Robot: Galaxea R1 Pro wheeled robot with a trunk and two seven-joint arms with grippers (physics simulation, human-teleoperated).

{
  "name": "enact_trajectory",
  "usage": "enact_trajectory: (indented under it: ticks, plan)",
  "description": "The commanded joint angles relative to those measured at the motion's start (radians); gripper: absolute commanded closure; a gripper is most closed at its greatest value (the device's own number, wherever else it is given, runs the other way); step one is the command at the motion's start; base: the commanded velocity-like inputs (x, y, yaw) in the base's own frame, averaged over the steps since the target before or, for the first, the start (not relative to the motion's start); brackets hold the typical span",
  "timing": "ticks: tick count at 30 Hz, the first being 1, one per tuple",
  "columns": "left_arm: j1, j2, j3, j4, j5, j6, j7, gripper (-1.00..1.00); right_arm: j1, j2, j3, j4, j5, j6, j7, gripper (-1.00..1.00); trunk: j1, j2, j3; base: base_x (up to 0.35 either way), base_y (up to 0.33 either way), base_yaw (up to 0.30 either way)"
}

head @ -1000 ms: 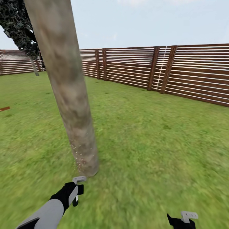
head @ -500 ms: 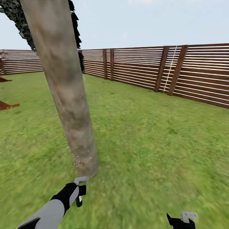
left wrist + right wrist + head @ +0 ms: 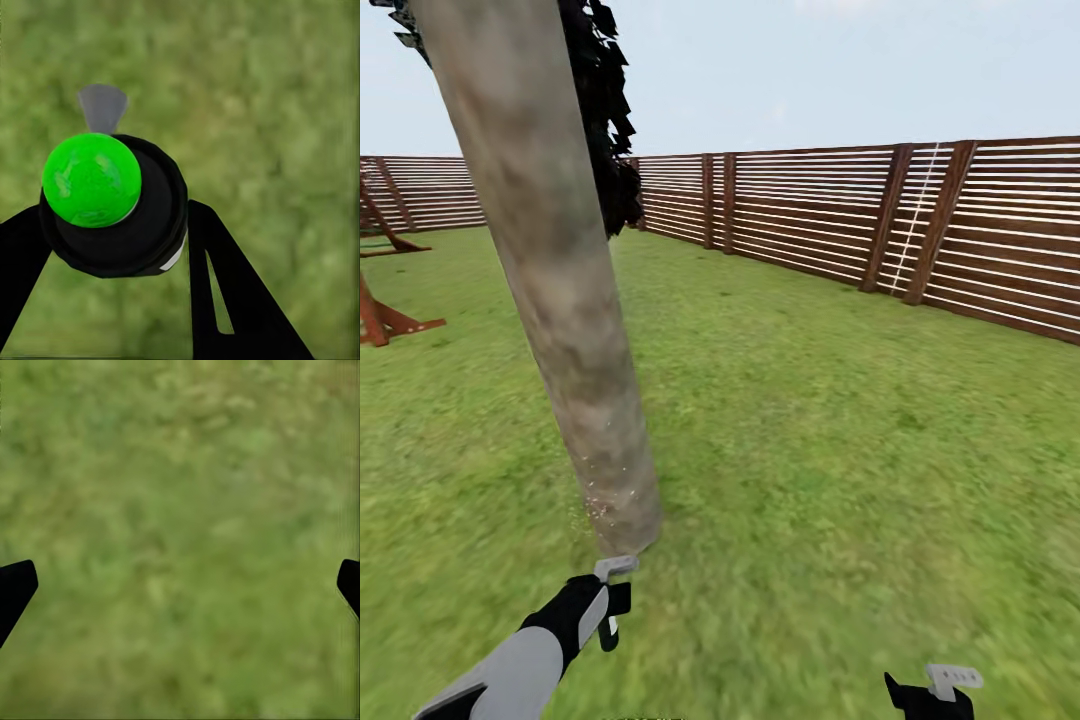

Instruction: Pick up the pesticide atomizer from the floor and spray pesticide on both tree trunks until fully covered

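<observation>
Dark pesticide atomizer (image 3: pixel 120 206) with green cap clamped between my left gripper (image 3: pixel 610 600) fingers, just short of tree trunk (image 3: pixel 565 300) base; white pesticide (image 3: pixel 605 490) specks there. Right gripper (image 3: pixel 180 585) spread wide, nothing held.

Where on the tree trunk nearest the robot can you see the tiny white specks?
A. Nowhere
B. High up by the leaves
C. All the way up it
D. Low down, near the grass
D: the white specks sit on the lowest part of the tree trunk, just above the grass; the bark higher up looks bare.
</observation>
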Motion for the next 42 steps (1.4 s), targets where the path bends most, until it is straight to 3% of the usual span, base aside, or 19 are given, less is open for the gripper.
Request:
enact_trajectory:
  ticks: [1, 17, 29, 42]
  plan:
    - [0.0, 0.0, 0.0, 0.0, 0.0, 0.0, 0.0, 1.0, 0.0, 0.0, 0.0, 0.0, 0.0, 0.0, 0.0, -1.0, 0.0, 0.0, 0.0, 0.0, -0.274, 0.27]
    - [0.0, -0.002, 0.0, 0.0, 0.0, 0.0, 0.0, 1.0, 0.0, 0.0, 0.0, 0.0, 0.0, 0.0, 0.0, -1.0, 0.0, 0.0, 0.0, 0.0, -0.275, 0.275]
    - [-0.001, 0.0, 0.0, 0.0, 0.0, -0.002, 0.001, 1.0, 0.0, 0.0, 0.0, 0.0, 0.0, 0.0, 0.0, -1.0, 0.0, 0.0, 0.0, 0.073, -0.273, 0.034]
    - [-0.001, 0.008, 0.003, -0.009, 0.006, -0.006, 0.002, 1.0, 0.0, 0.0, -0.001, 0.0, 0.0, 0.0, 0.0, -1.0, 0.0, 0.0, 0.0, 0.075, -0.152, 0.212]
